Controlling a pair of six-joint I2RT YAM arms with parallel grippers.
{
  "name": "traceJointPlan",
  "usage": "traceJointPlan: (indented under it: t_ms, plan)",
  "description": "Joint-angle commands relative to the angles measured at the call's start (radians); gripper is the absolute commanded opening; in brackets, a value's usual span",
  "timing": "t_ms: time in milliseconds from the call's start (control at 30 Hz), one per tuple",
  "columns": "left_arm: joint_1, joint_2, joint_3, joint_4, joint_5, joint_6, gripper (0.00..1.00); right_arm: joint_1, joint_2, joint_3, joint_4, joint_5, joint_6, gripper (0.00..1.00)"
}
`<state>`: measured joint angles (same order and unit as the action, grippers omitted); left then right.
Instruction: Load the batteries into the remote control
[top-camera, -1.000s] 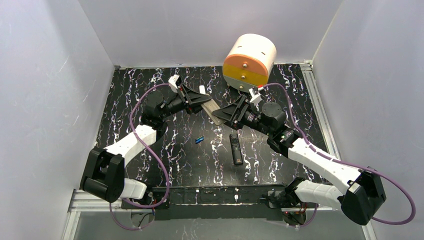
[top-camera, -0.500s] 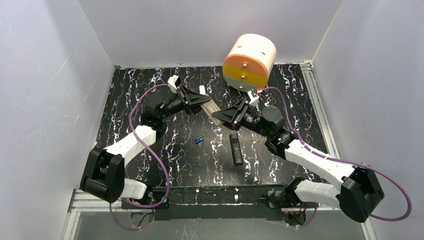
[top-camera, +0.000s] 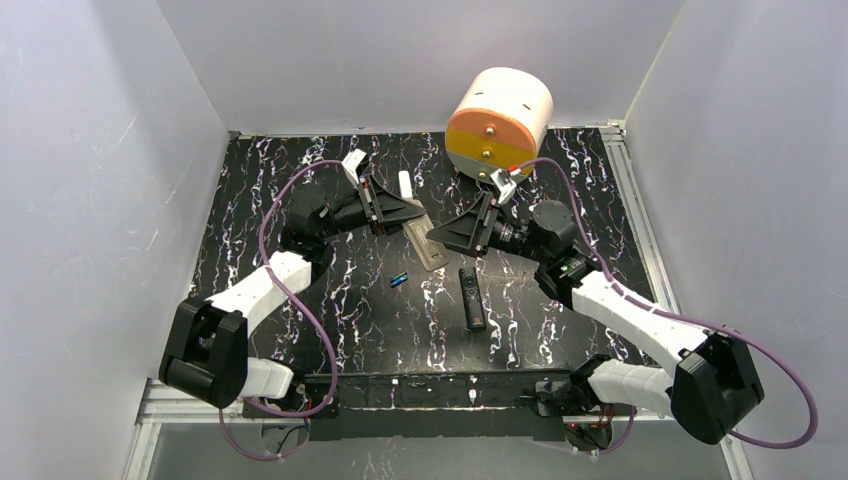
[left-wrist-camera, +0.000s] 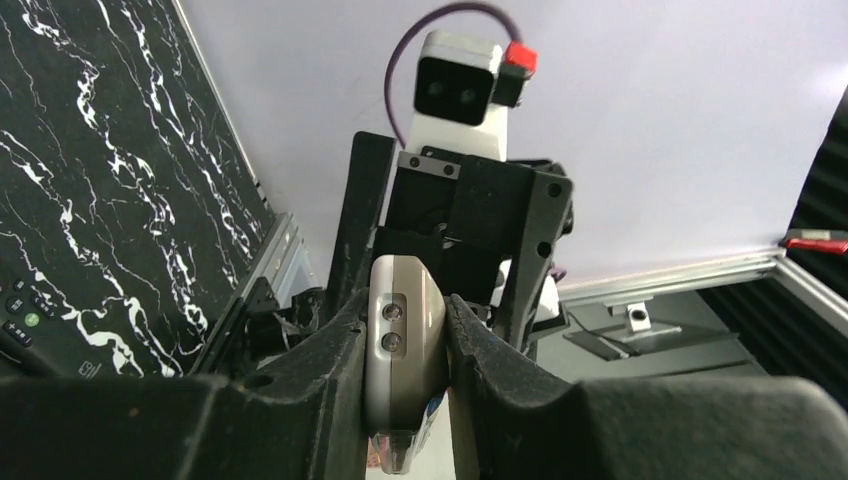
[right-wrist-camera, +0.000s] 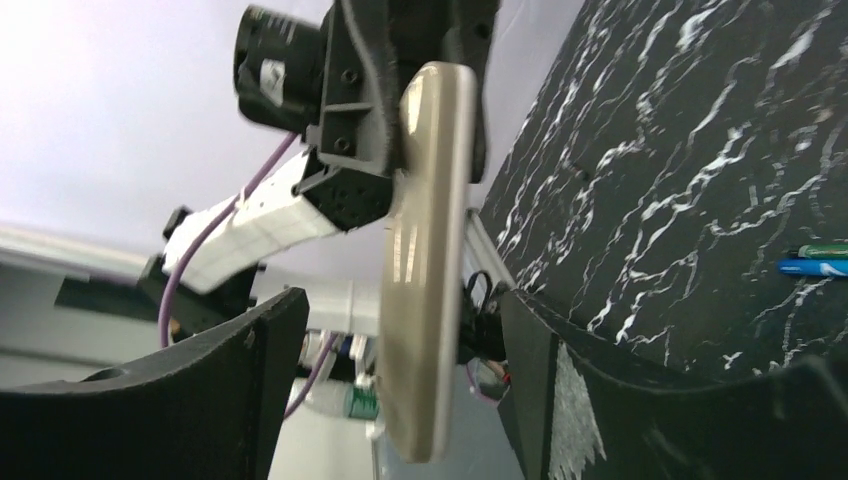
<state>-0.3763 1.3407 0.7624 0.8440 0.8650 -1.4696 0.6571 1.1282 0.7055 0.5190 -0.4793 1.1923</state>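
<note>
From above, the left end effector sits just left of the frame's centre, clamped on the upper end of the remote control, which slants down and to the right above the black marbled table. The right end effector meets the remote from the right, its fingers apart. The batteries lie on the table just below and left of the remote. A black remote lies to their right, and a drum stands at the back.

In the left wrist view, the remote stands edge-on at lower centre, squeezed between both fingers.

In the right wrist view, the remote's tan back hangs between the spread fingers, with a gap on either side. The batteries lie at the right edge.
</note>
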Motion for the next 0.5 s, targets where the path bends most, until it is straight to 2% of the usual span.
traceJointPlan:
  t_ms: [0, 167, 367, 467]
  plan:
    - [0.0, -0.042, 0.049, 0.008, 0.092, 0.071, 0.0, 0.0, 0.044, 0.107, -0.046, -0.236, -0.191, 0.76]
    - [0.0, -0.059, 0.052, -0.023, 0.097, 0.101, 0.0, 0.001, 0.09, 0.155, -0.084, -0.273, -0.228, 0.6]
    - [0.0, -0.086, 0.044, -0.042, 0.095, 0.12, 0.0, 0.001, 0.13, 0.153, -0.085, -0.256, -0.213, 0.33]
    - [-0.001, -0.109, 0.033, -0.08, 0.075, 0.147, 0.09, 0.001, 0.137, 0.149, -0.07, -0.247, -0.193, 0.2]
